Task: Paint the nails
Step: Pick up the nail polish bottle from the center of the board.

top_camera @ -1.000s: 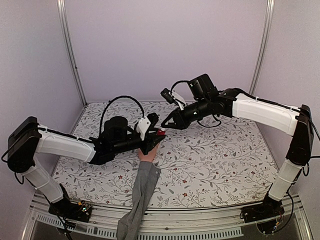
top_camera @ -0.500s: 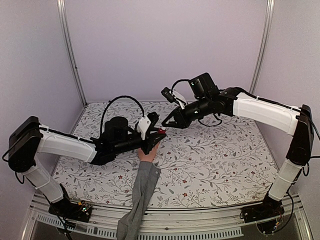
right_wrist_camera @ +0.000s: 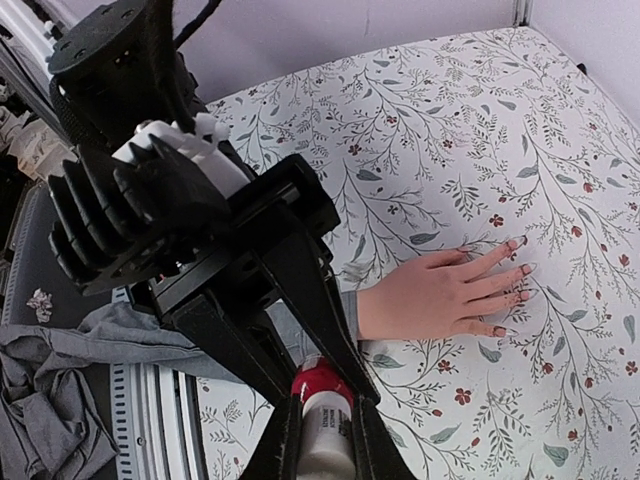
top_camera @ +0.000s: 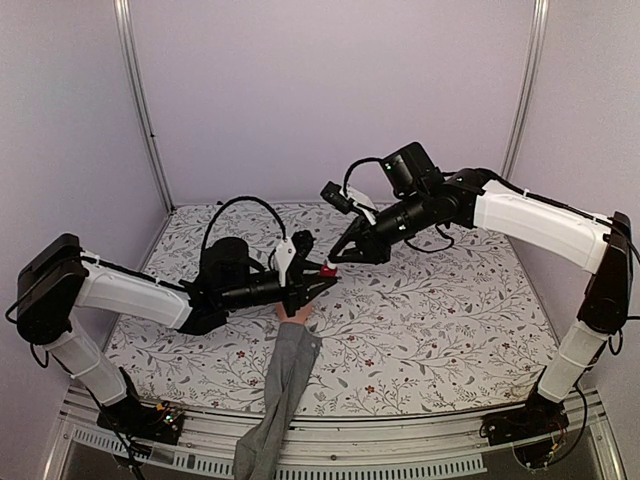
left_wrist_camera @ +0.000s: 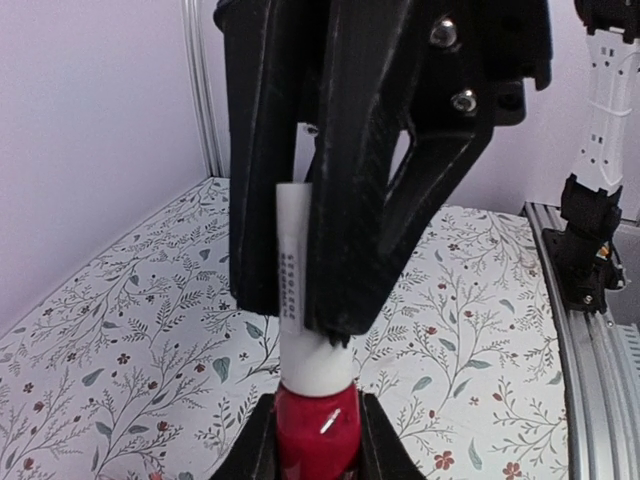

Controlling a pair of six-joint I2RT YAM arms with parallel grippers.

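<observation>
Left end effector and right end effector meet, raised near the nails, which tip one mannequin hand lying flat on the floral surface. Four nails show; the thumb's I cannot make out. Tiny, stiff and fixed, they are probably nothing to grasp, only to brush lightly. The left clamps the one red polish bottle; the right pinches its white cap.

High rear view over table, wrist views close, both showing red bottle
</observation>
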